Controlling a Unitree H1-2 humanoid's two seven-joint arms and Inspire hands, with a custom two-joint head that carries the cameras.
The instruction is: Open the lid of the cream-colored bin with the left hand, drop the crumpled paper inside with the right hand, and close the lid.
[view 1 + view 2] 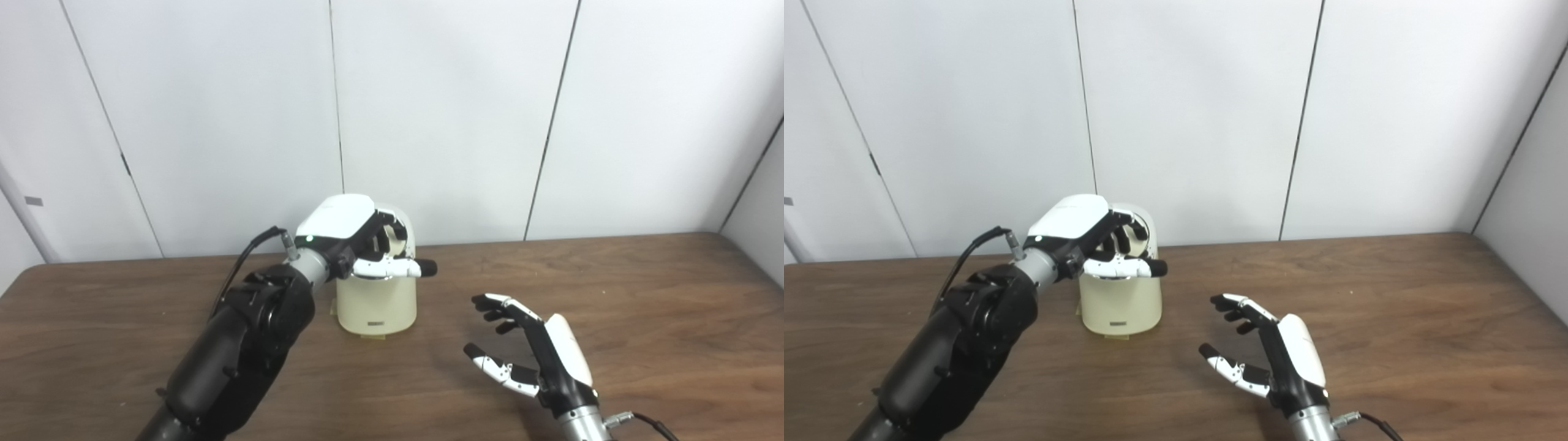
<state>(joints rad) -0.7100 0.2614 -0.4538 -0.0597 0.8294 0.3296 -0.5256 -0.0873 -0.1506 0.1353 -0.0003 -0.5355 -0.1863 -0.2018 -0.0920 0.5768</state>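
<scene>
The cream-colored bin (376,303) stands on the wooden table (643,294) near its back edge, left of centre. Its lid (405,236) is tipped up and back, so the bin is open. My left hand (346,236) hovers over the bin's top, with its fingers curled on the raised lid and its thumb stretched across the rim. My right hand (533,349) is open and empty, palm to the left, low over the table to the right of the bin and nearer to me. No crumpled paper shows in either view.
White wall panels (453,110) stand right behind the table. The table's right edge runs close to a side wall (759,202). A cable (245,257) loops from my left wrist.
</scene>
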